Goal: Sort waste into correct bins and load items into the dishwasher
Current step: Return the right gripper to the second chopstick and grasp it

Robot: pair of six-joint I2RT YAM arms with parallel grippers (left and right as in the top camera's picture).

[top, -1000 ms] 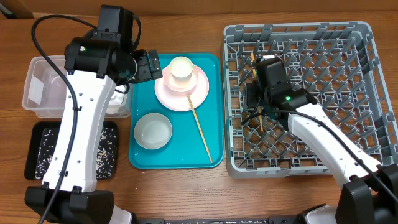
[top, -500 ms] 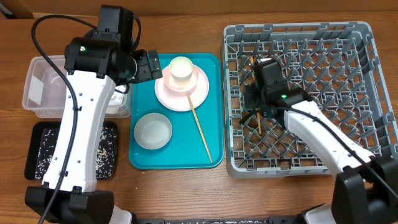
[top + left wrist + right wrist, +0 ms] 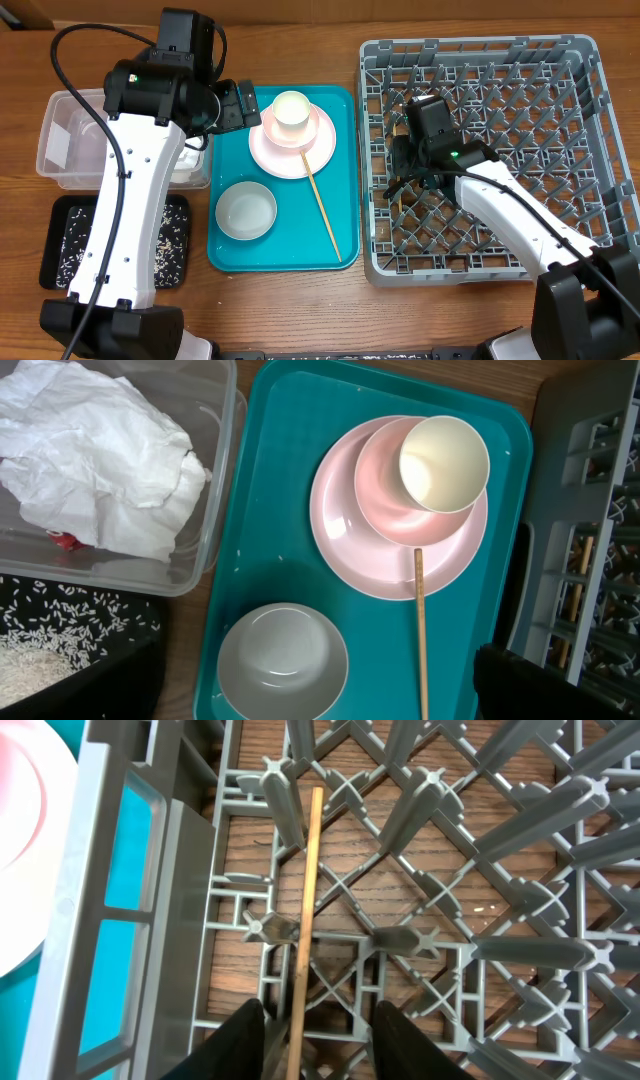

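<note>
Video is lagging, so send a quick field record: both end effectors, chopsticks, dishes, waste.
right end effector: open over the rack, one chopstick between its fingers
left end effector: beside the plate, open and empty
other chopstick: on the tray, tip on the plate
dishes on tray: plate, pink bowl, cup, grey bowl
waste: napkin in clear tub, rice in black tray

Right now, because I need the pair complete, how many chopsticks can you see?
2 chopsticks. One lies on the teal tray, its upper end on the pink plate; the other lies in the grey rack between the open fingers of the right tool.
</note>
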